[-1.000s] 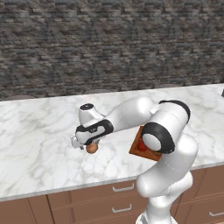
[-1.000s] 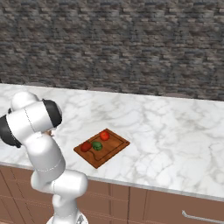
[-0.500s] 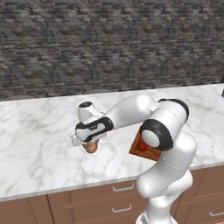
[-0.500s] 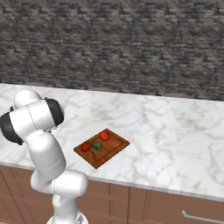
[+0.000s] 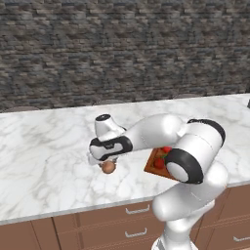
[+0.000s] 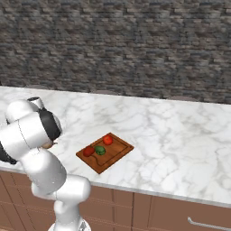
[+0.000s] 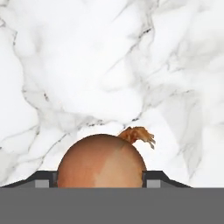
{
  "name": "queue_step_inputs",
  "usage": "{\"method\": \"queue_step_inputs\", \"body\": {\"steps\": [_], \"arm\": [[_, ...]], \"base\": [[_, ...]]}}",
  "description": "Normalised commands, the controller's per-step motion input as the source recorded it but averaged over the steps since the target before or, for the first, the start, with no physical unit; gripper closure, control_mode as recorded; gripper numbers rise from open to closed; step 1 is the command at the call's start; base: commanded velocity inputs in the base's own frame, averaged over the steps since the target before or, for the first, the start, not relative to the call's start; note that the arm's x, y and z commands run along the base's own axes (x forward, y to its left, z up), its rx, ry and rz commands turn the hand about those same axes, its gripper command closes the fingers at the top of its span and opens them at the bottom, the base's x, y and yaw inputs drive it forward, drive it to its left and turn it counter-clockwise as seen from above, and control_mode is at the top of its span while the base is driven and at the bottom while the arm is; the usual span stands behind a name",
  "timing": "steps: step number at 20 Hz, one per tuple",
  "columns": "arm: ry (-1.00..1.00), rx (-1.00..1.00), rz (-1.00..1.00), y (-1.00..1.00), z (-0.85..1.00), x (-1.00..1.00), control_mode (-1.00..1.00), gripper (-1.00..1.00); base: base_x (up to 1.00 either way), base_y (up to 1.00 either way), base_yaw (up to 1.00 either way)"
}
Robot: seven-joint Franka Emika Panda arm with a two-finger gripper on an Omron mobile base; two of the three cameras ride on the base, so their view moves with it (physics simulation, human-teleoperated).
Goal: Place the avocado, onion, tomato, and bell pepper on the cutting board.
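Setting: white marble counter (image 5: 44, 161) under a dark stone wall (image 5: 122, 49), wooden drawers (image 5: 97, 229) below.
Arm: reaches low and to the left over the counter, a little further right and nearer the counter's front than a second ago.
Gripper (image 5: 108, 165): one second ago its jaws stood wide around the onion; now they have closed in, and in the hand view a fingertip (image 7: 152, 179) presses on each side of it, so the gripper clasps the onion.
Onion (image 7: 101, 162): tan-brown, dry tuft at its top, down at the marble, well left of the board; moved a little right and toward the counter's front with the gripper.
Cutting board (image 6: 118, 152): near the counter's front edge, unchanged.
On the board: avocado (image 6: 99, 150) between two red vegetables (image 6: 108, 140), touching the nearer one.
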Motion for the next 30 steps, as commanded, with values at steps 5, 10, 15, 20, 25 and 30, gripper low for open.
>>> {"method": "queue_step_inputs", "body": {"steps": [5, 10, 15, 20, 25, 30], "arm": [[-0.13, 0.00, 0.00, -0.22, 0.80, -0.34, -1.00, 1.00], [-0.12, 0.00, 0.00, -0.46, 0.74, -0.17, -1.00, 1.00], [-0.02, 0.00, 0.00, -0.70, 0.42, -0.03, -1.00, 1.00], [-0.01, 0.00, 0.00, -0.88, 0.32, -0.01, -1.00, 1.00], [0.00, 0.00, 0.00, -0.85, 0.21, 0.00, -1.00, 1.00], [0.00, 0.00, 0.00, -0.74, 0.03, -0.04, -1.00, 1.00]], "base": [[0.00, 0.00, 0.00], [0.00, 0.00, 0.00], [0.00, 0.00, 0.00], [0.00, 0.00, 0.00], [0.00, 0.00, 0.00], [0.00, 0.00, 0.00]]}}
